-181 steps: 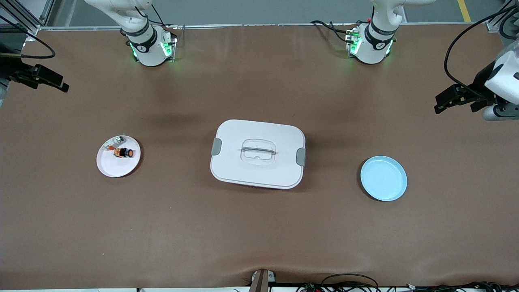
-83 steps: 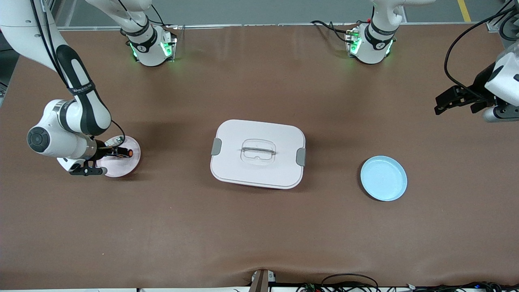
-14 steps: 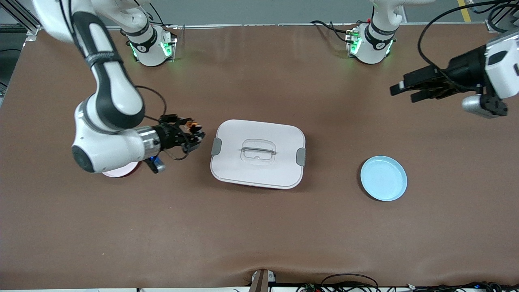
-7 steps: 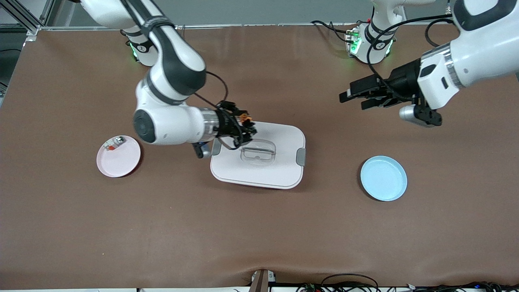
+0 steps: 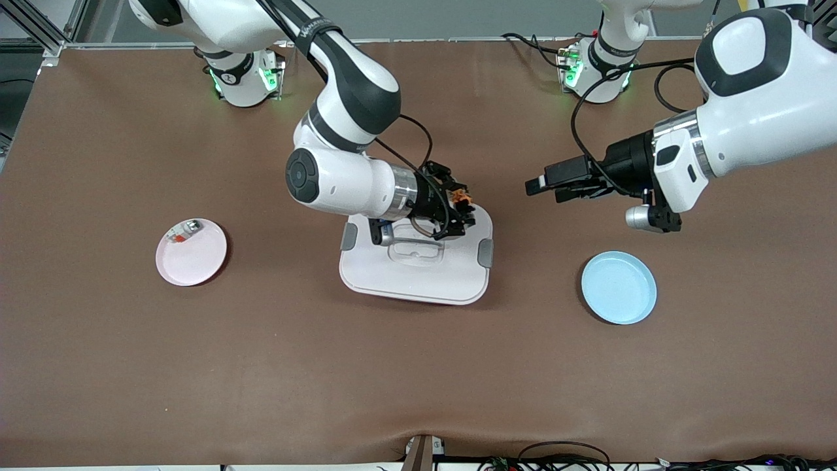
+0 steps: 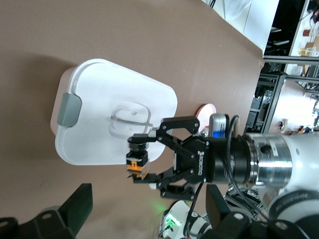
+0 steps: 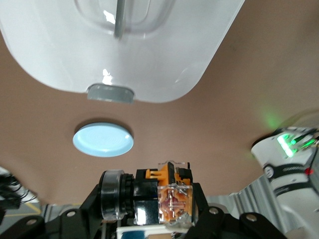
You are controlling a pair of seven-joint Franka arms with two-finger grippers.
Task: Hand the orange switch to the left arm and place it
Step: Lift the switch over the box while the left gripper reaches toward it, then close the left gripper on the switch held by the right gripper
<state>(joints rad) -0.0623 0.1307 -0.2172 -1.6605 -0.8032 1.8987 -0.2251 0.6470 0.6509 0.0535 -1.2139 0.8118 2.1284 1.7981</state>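
Note:
My right gripper [image 5: 459, 208] is shut on the orange switch [image 5: 463, 194] and holds it in the air over the white box [image 5: 418, 278], above the lid's corner toward the left arm's end. In the right wrist view the switch [image 7: 167, 196] sits between the fingers, its round cap to one side, with the box [image 7: 124, 45] below. My left gripper [image 5: 546, 187] is open and empty, in the air over bare table between the box and the left arm's end, and points at the switch. The left wrist view shows the switch [image 6: 138, 158] in the right gripper [image 6: 149, 162], a short gap away.
A pink plate [image 5: 196, 258] with a small silver-and-red item [image 5: 182, 232] lies toward the right arm's end. An empty light blue plate [image 5: 618, 287] lies toward the left arm's end and also shows in the right wrist view [image 7: 103, 139].
My right arm lifted the switch off the pink plate and has carried it across over the box toward the left arm's end. My left arm has swung in toward the box.

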